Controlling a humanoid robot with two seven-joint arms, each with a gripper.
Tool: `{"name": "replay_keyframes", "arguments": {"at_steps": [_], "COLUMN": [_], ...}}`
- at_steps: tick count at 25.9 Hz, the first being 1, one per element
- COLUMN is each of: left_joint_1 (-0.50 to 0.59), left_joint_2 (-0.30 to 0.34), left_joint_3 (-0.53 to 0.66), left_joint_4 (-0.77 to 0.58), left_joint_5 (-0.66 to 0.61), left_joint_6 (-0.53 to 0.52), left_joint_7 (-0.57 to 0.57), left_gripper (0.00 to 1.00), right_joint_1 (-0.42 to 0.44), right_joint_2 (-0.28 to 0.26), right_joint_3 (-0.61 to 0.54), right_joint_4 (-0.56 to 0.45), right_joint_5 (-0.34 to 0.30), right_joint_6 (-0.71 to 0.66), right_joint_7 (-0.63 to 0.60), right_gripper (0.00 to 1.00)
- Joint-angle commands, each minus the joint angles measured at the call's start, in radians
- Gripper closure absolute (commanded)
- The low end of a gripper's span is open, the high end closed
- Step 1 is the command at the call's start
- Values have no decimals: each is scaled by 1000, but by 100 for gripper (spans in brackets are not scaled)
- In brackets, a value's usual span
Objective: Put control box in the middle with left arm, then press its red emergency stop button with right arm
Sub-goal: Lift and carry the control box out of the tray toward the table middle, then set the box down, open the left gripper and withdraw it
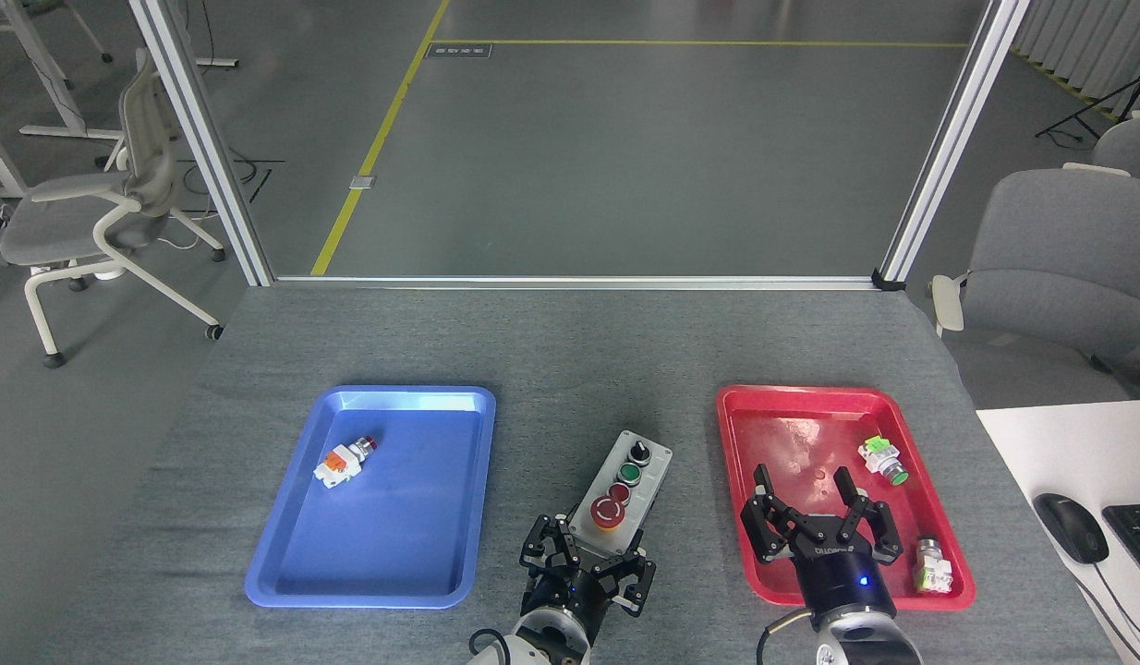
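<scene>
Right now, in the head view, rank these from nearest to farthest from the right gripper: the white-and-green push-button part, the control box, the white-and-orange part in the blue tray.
From the right gripper:
1. White-and-green push-button part, just to its right and farther back, in the red tray.
2. Control box, to its left, mid-table.
3. White-and-orange part, far left, in the blue tray.
</scene>
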Motion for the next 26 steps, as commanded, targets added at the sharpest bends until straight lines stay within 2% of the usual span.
{"name": "replay_keyframes", "arguments": {"at_steps": [1, 2, 6, 9, 12, 20, 23, 26], "left_joint_1": [0, 0, 6, 18, 80, 239, 330, 431], "left_joint_2": [2, 2, 2, 3, 26, 307, 387, 445], "left_joint_3": [1, 1, 4, 9, 10, 36, 104, 230], "left_joint_4": [2, 2, -10, -47, -171, -486, -607, -730], "left_joint_5": [-1, -1, -1, -1, -1, 0, 0, 0], "left_joint_6": [6, 8, 6, 9, -2, -8, -47, -123], "left_joint_7": [-5, -5, -5, -5, -7, -5, -5, -5], "left_gripper": [17, 11, 4, 2, 2, 1, 1, 1], "right_joint_1": [0, 0, -3, -5, -5, -3, 0, 0], "right_joint_2": [1, 2, 1, -1, -1, 1, 2, 1], "right_joint_3": [-1, -1, -1, 1, 1, 4, 10, 11], "right_joint_4": [0, 0, 0, 2, 2, 2, 0, 0], "right_joint_5": [1, 1, 2, 4, 4, 4, 4, 5], "right_joint_6": [-2, -2, -2, -3, -13, -20, -20, -20], "right_joint_7": [-1, -1, -1, -1, -1, 0, 0, 0], "right_gripper": [1, 1, 2, 1, 1, 2, 2, 2]}}
